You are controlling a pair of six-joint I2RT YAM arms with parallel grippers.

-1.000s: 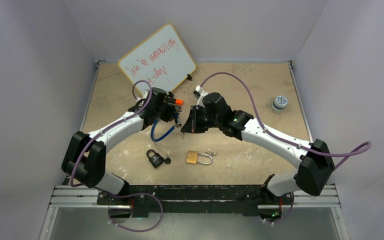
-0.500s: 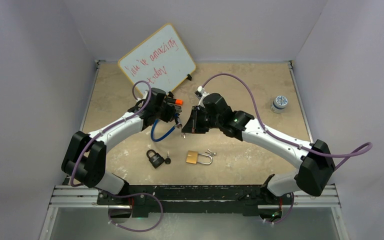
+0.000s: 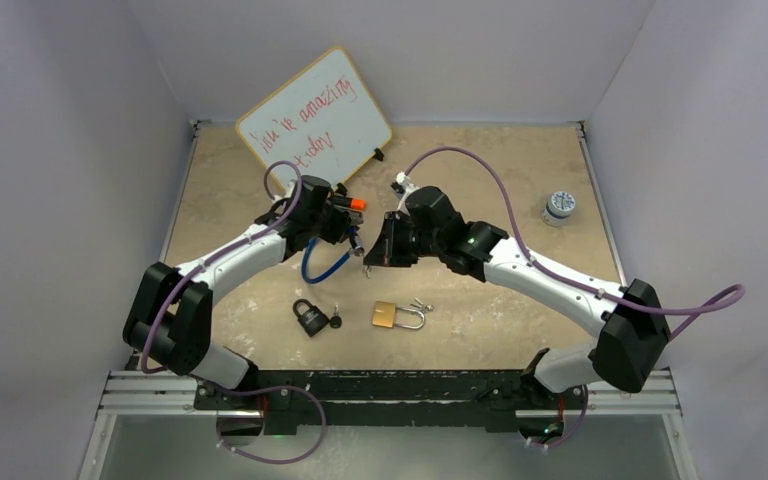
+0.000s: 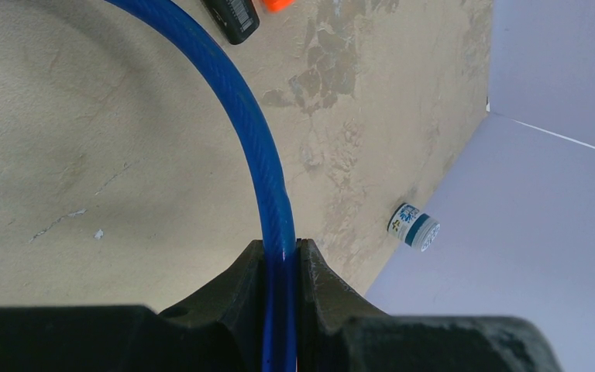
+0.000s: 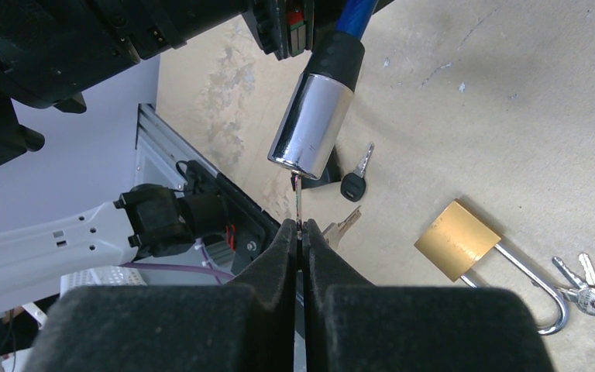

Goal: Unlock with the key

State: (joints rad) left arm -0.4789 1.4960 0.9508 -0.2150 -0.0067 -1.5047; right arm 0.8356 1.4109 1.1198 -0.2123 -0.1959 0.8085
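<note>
A blue cable lock (image 3: 322,266) with a silver cylinder end (image 5: 310,124) hangs above the table. My left gripper (image 4: 281,248) is shut on its blue cable (image 4: 257,136). My right gripper (image 5: 300,226) is shut on a thin key (image 5: 297,200), held edge-on, whose tip reaches the lower face of the silver cylinder. In the top view both grippers meet over the table's middle, the left gripper (image 3: 345,226) facing the right gripper (image 3: 371,256), with the cylinder (image 3: 357,243) between them.
On the table near the arms lie a black padlock (image 3: 310,318) with a black-headed key (image 5: 352,183), and a brass padlock (image 5: 457,240) with a key bunch (image 5: 585,280). A whiteboard (image 3: 313,120) leans at the back. A small jar (image 3: 559,207) stands at the right.
</note>
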